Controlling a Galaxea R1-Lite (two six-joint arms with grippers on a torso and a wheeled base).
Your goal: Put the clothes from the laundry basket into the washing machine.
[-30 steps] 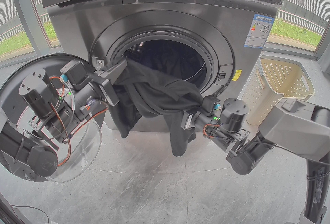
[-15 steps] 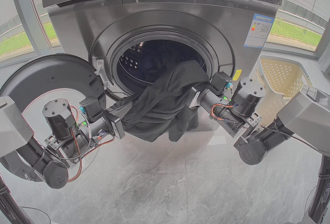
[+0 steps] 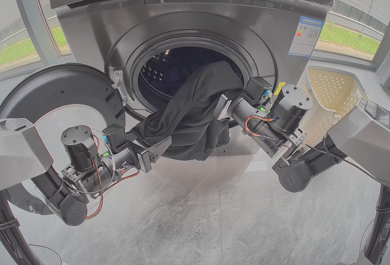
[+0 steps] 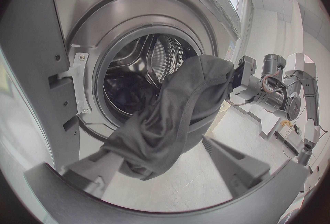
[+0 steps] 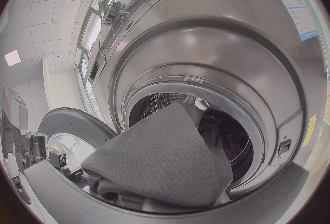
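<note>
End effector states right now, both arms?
Left end effector: open, black garment draped over one finger.
Right end effector: buried in the garment, holding it up; nearly closed, gripping the cloth.

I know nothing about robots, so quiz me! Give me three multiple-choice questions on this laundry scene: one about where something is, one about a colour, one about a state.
1. Where does the laundry basket stand?
A) on top of the washing machine
B) beside the machine, on the robot's right
C) on the robot's left

2. What colour is the garment hanging out of the machine's opening?
A) white
B) red
C) dark grey, near black

3. How is the machine's door?
A) shut
B) swung wide open to the robot's left
C) half shut against the garment

Answers:
1 B, the cream basket sits just past the machine's right corner.
2 C, the cloth looks dark in all three views.
3 B, the round door stands well clear of the opening.
</note>
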